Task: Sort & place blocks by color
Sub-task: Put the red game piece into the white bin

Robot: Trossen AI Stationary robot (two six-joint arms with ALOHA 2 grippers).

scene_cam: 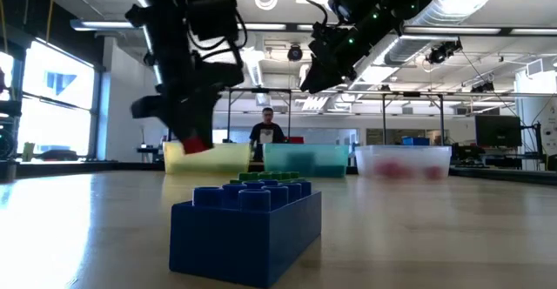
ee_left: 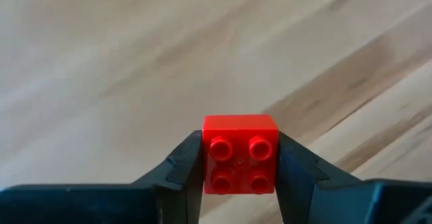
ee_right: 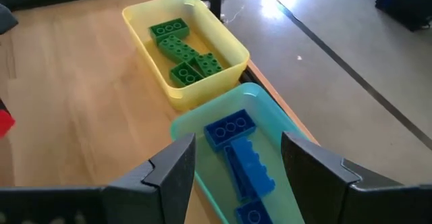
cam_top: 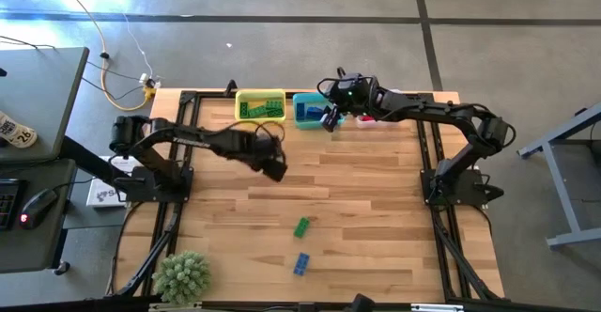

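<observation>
Block: red block [ee_left: 240, 154], four studs | left pincer [ee_left: 240, 177] clamps it | right pincer [ee_right: 237, 166] released

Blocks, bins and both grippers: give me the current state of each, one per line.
Red block: clamped in the left gripper, off the table.
Right gripper: open, empty, above the teal bin.
Yellow bin: holds green blocks.
Teal bin: holds blue blocks.
Clear bin: red pieces inside.
Green block: loose on the table.
Blue block: loose on the table.
</observation>
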